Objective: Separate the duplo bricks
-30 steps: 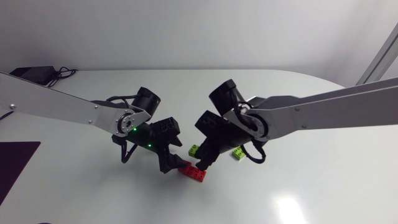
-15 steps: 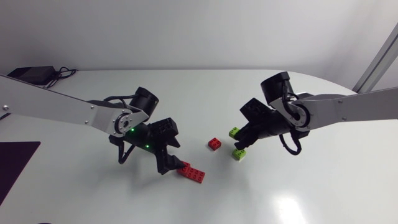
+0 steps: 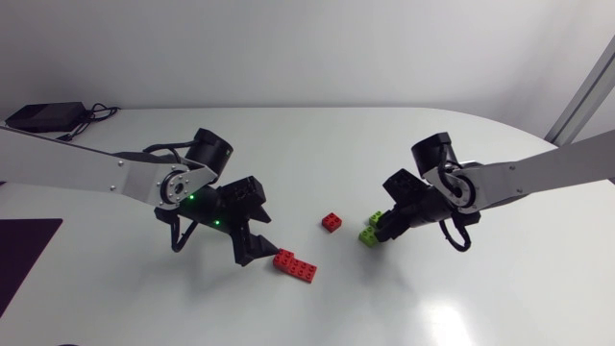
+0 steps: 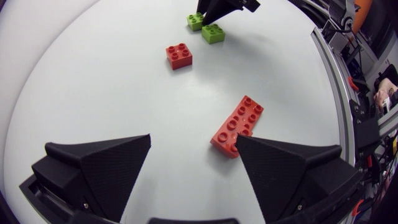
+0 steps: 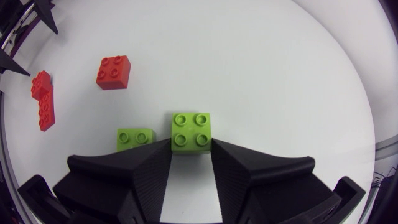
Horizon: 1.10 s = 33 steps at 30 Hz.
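Between right pincer [image 5: 191, 145] tips (touching) sits green brick [image 5: 191, 130].

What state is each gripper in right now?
Left gripper: open, holding nothing.
Right gripper: closed on the green square plastic duplo brick.

No legible text, label, brand, number or sign anywhere in any of the views.
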{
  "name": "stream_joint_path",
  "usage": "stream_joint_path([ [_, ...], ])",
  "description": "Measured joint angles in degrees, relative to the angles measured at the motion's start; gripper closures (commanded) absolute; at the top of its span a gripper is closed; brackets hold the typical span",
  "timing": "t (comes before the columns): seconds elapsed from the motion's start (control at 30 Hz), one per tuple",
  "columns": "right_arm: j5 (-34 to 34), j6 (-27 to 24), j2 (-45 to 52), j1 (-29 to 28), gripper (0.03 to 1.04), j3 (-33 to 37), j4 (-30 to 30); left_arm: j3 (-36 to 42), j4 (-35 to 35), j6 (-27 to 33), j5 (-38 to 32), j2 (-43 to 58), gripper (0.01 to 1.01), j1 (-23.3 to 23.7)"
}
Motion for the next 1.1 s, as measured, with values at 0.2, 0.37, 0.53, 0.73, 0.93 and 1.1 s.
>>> stream_joint_path([
  [0.2,0.0,-0.7,-0.8,-0.6,0.61,-1.2,0.5,-0.2,-0.1,0.0,-0.5,0.0,0.070,0.0],
  [0.37,0.0,-1.0,-1.1,-0.9,0.17,-1.9,-0.3,-0.3,-1.0,0.4,-0.6,0.0,0.070,0.4],
  [0.53,0.0,-1.0,-3.3,-1.1,0.07,-3.4,-2.4,-0.3,-2.2,1.3,-1.1,0.0,0.070,1.6],
  [0.73,-3.4,-1.0,-13.9,-0.5,0.07,-3.7,-5.4,-0.3,-2.2,2.4,-2.0,0.6,0.070,1.9],
  [0.93,-6.8,-1.1,-18.4,7.5,0.07,-3.7,-7.0,-0.3,-2.2,2.4,-2.6,2.9,0.070,0.3],
  [1.1,-9.9,-2.1,-14.7,13.5,0.07,-3.7,-7.7,-0.3,-2.2,2.4,-2.6,4.1,0.070,-1.7],
])
